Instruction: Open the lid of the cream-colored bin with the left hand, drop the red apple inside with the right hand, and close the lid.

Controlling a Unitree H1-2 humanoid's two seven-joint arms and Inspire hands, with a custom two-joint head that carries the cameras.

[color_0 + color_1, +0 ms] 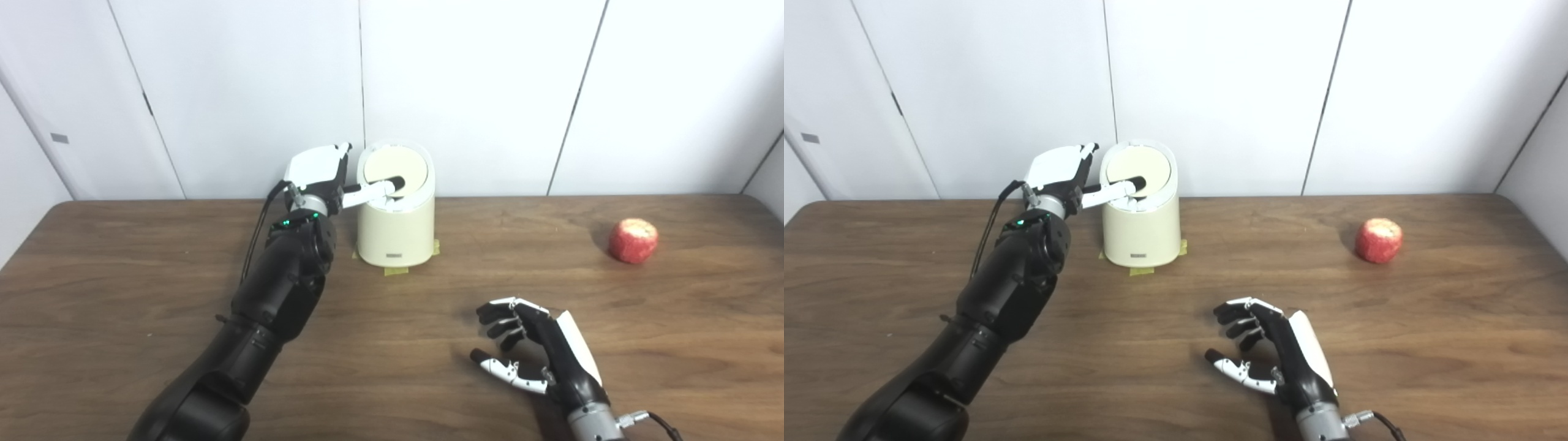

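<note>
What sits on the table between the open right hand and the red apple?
Nothing: only bare brown wooden table lies between the right hand and the red apple. Both eye views show that stretch unobstructed.

Left hand (318, 174) extended, seemingly open; right hand (539, 352) low, fingers apart.

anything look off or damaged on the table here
The red apple at the right looks pale and rough on top, as if bitten or peeled. Yellow tape pokes out from under the cream-colored bin. Nothing is spilled or tipped over.
</note>
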